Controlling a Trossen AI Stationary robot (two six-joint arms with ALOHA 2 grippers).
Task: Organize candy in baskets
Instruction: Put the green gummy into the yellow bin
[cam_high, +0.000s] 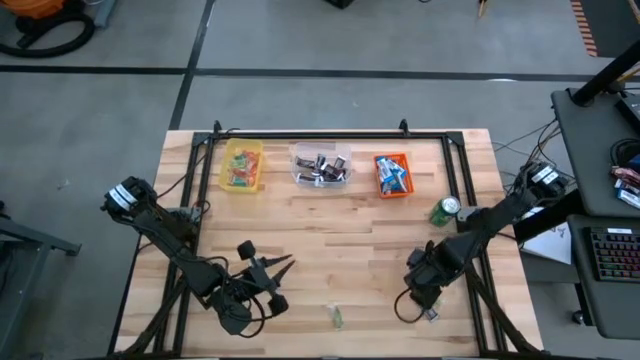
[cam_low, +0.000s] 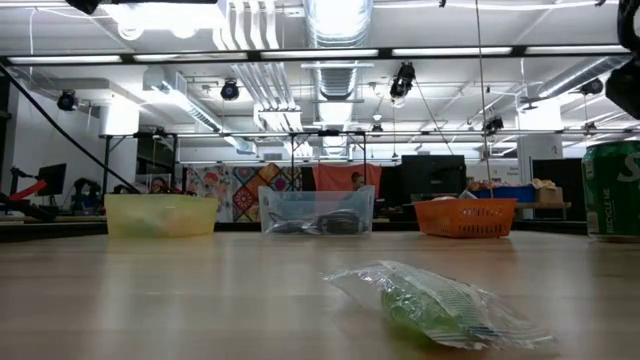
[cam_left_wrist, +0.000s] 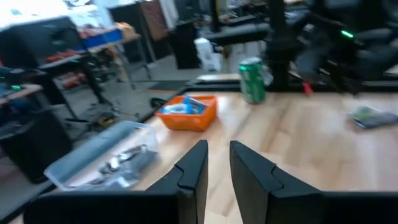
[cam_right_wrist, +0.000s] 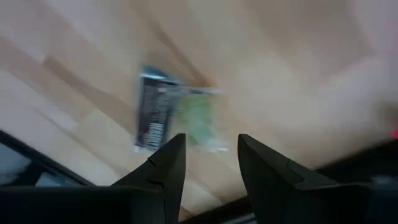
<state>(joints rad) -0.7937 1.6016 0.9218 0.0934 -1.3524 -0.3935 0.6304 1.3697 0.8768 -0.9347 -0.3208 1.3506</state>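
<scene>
Right arm reaches in low from the counter's (cam_high: 330, 250) right edge, elbow out, its pincer (cam_right_wrist: 211, 163) tipped down over the pale wooden planks near the front right corner. Its dark wedge-shaped fingers (cam_right_wrist: 166, 171) stand apart with a clear gap, gripping nothing, and just past their tips lie two wrapped sweets side by side: a flat blue-and-dark bar (cam_right_wrist: 152, 116) and a crinkly green piece (cam_right_wrist: 199, 121), both blurred.

Left arm stretches along the left side and folds back toward the front, its pincer (cam_left_wrist: 216, 163) held level and aimed across the counter toward the far right corner. The angular black fingers (cam_left_wrist: 194, 168) sit close together with only a narrow slit between them, empty.

Along the far edge, three small rectangular plastic baskets in a row: the yellow basket (cam_high: 243, 166) with bright mixed sweets, the clear basket (cam_high: 321, 165) with dark and silvery wrapped pieces, and the orange basket (cam_high: 393, 175) with blue-and-white bars. A green can (cam_high: 445, 210) stands upright just beside the orange one.

One green sweet in clear crumpled film (cam_low: 430, 305) lies alone near the front edge, between the two arms.
</scene>
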